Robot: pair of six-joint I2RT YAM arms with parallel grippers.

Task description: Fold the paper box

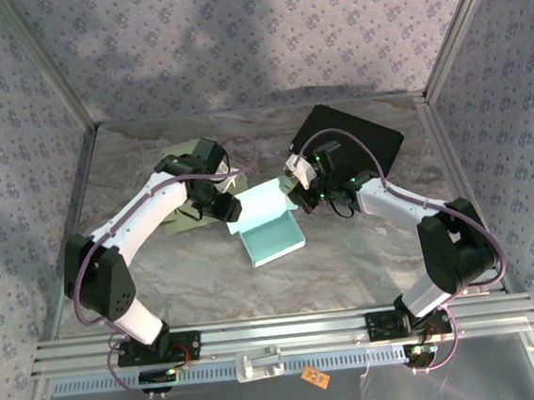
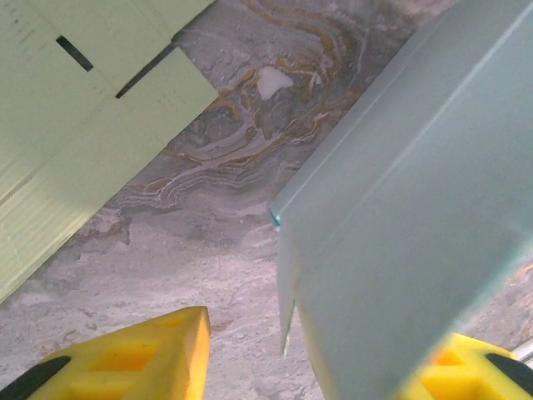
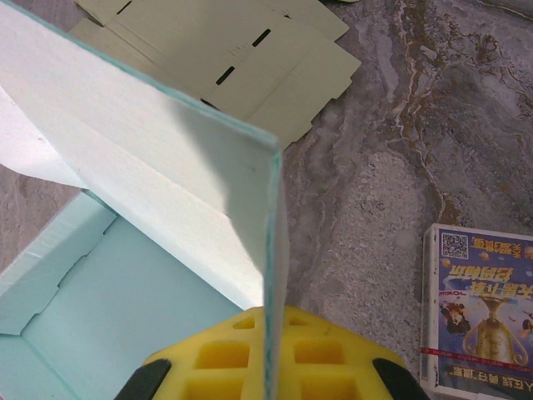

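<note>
Though parted, left claw [image 2: 321,350] gripping nothing: yellow fingers [image 2: 141,358] set a moderate way apart, bare marble between the 7 o'clock finger and a pale teal wall of the paper box [image 1: 268,226]; that wall slanting down across the 5 o'clock finger, contact there not discernible. Right claw [image 3: 268,354] closed tight, pinched on a raised flap [image 3: 150,158] of the same box; thin teal edge running straight down between its pads toward 6 o'clock. Seen from above: box at table centre, open tray part lying toward 6 o'clock, raised parts toward 12; left claw at its 10 o'clock corner, right claw at its 2 o'clock corner. Around: flat pale-green cardboard blank [image 1: 182,218] with slots, at 9 o'clock of the box, partly beneath the left arm; black mat [image 1: 360,139] at 1 o'clock, behind the right arm; printed carton [image 3: 479,312] on the marble table [image 1: 349,268], at 4 o'clock in the right wrist view, apart from the box. Both arms crowding the box's far edge, covering it from above.
</note>
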